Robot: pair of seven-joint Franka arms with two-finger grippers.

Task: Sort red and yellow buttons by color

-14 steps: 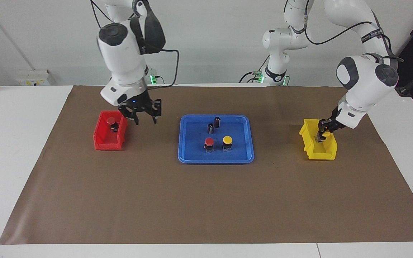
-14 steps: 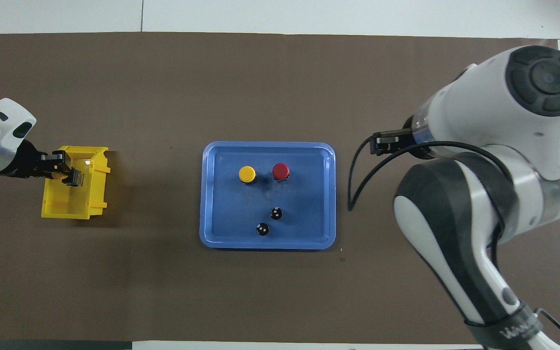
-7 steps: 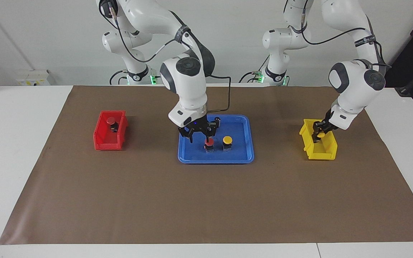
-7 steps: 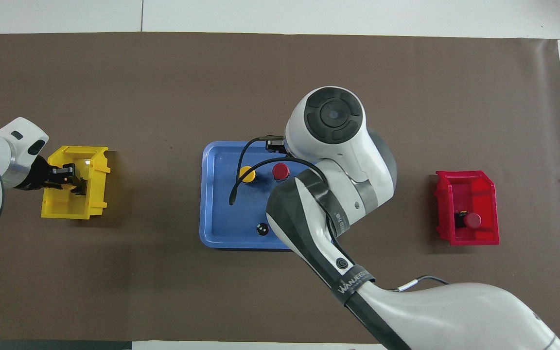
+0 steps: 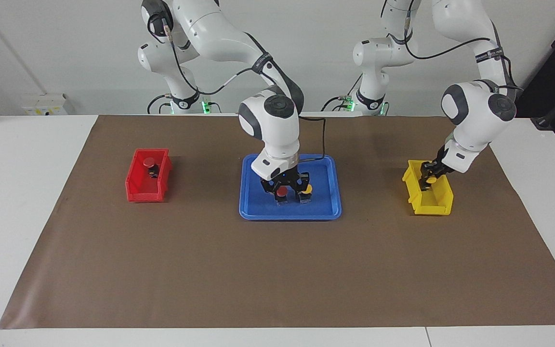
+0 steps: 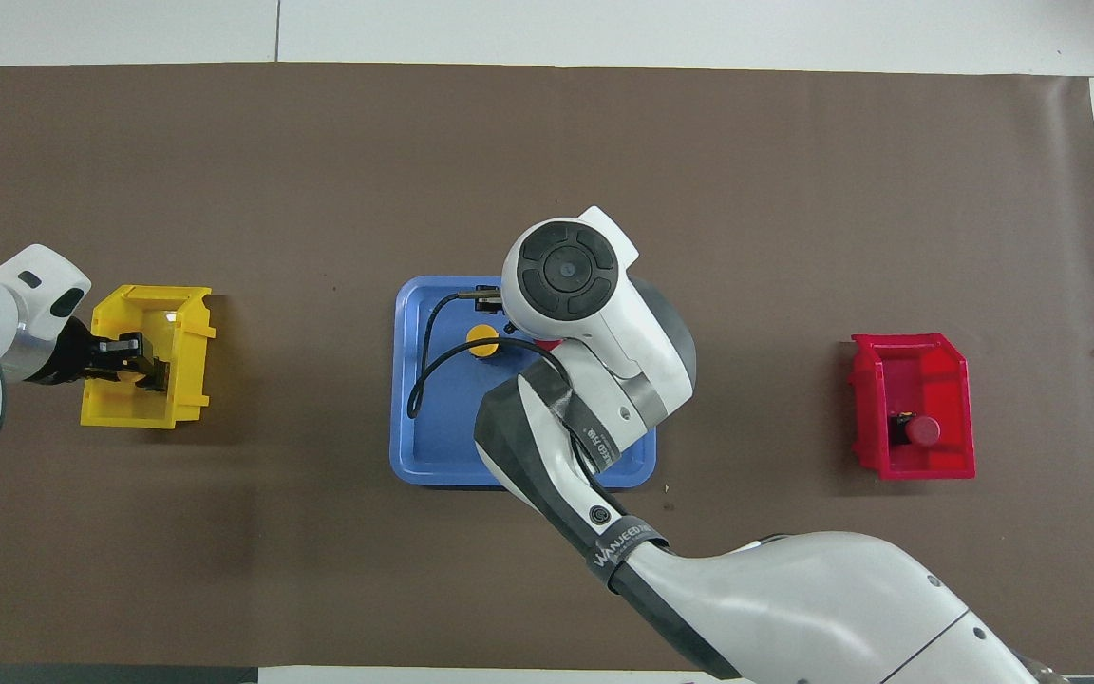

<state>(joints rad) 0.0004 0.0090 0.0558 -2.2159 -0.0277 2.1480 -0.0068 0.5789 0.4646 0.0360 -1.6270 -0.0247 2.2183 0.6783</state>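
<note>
- The right gripper hangs low in the blue tray, its fingers spread either side of the red button; the yellow button stands just beside it.
- Light and rigid, with a smooth cap likely to slip; better pinched at the body below.
- The left gripper is in the yellow bin, seemingly clenched on another yellow button.
- Another red button lies in the red bin.

- You have a white surface spread with a brown mat that covers most of it.
- On the mat, at the middle, you see a blue tray.
- Toward the right arm's end sits a red bin.
- Toward the left arm's end sits a yellow bin.
- All three lie in a row, well apart from one another.
</note>
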